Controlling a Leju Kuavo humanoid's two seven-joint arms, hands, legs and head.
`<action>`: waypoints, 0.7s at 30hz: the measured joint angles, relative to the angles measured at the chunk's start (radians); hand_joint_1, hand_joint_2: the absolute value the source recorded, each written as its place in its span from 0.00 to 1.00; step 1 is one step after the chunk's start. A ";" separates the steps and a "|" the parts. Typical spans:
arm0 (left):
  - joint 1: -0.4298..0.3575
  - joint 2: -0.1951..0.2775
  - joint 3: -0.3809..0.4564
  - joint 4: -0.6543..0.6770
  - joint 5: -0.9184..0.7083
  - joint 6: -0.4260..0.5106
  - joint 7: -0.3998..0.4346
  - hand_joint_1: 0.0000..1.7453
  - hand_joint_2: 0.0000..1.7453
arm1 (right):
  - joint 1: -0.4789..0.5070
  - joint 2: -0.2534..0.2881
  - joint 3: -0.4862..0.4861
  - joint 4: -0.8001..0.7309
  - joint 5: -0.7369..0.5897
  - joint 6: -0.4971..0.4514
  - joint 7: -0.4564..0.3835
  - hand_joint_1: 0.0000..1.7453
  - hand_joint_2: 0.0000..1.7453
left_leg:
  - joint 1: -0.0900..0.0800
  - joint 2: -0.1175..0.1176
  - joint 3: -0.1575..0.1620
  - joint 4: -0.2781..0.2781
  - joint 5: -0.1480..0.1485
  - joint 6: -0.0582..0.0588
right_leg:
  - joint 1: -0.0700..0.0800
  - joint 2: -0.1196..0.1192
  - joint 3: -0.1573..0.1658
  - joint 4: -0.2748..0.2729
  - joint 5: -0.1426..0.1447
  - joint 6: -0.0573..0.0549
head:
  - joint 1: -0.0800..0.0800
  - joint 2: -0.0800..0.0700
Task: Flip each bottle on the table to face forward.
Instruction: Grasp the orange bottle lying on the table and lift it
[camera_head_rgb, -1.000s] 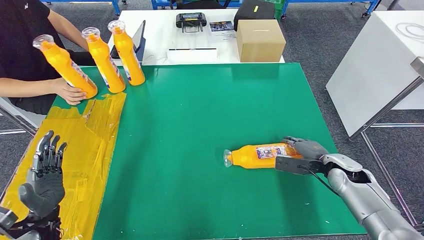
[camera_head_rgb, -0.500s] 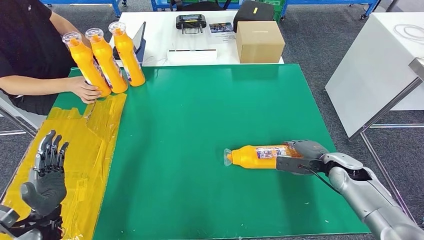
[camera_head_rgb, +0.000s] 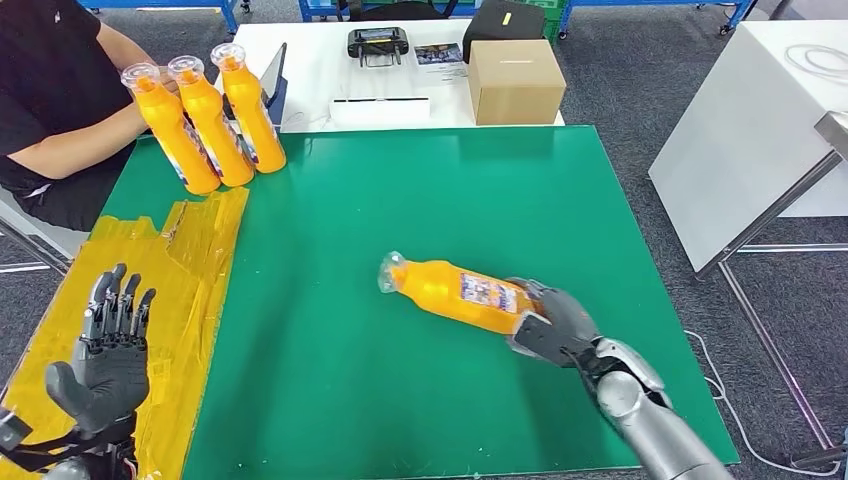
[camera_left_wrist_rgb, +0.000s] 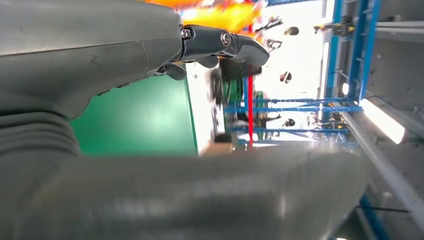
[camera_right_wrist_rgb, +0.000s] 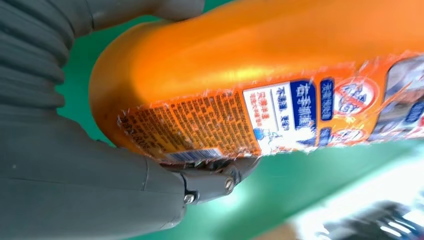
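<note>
On the near right of the green table (camera_head_rgb: 420, 190), seen from the head view, the right hand (camera_head_rgb: 555, 322) is gripping the base end of an orange bottle (camera_head_rgb: 455, 291) that is lying on its side, its clear cap pointing toward the far left. At the far left corner three more orange bottles (camera_head_rgb: 205, 125) are standing tilted and touching one another, beside a person's arm (camera_head_rgb: 70, 145). The left hand (camera_head_rgb: 108, 355) is hovering over the yellow taped strip (camera_head_rgb: 185, 270) at the near left, palm up, fingers spread wide and holding nothing. Beyond the table a cardboard box (camera_head_rgb: 516, 81) is sitting on a white table (camera_head_rgb: 320, 60).

From the left wrist view, the left hand's fingers (camera_left_wrist_rgb: 220, 45) are reaching out with nothing between them, the green table behind.

From the right wrist view, the thumb (camera_right_wrist_rgb: 210, 182) is pressing against the bottle's plain orange side, the orange body lying just off the green surface.
</note>
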 joint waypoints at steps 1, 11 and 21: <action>-0.001 -0.008 -0.009 0.000 0.029 -0.004 0.023 0.00 1.00 | 0.008 0.028 -0.012 -0.024 -0.016 0.002 -0.004 1.00 1.00 | 0.000 -0.001 -0.001 0.000 0.000 0.000 | 0.000 -0.001 0.000 0.000 0.000 0.000 | 0.000 0.000; -0.001 -0.060 -0.149 -0.011 0.091 0.043 0.079 0.00 1.00 | -0.008 0.240 -0.027 -0.121 -0.059 0.019 -0.004 1.00 1.00 | 0.001 0.000 -0.005 0.000 0.001 -0.001 | 0.000 0.000 -0.003 0.001 0.000 0.000 | 0.001 0.000; 0.003 -0.073 -0.226 -0.038 0.075 0.065 0.081 0.00 1.00 | -0.059 0.344 0.034 -0.101 -0.064 0.024 0.015 1.00 1.00 | 0.001 0.000 -0.006 0.000 0.000 -0.001 | 0.000 0.001 -0.005 0.001 0.000 0.000 | 0.001 0.000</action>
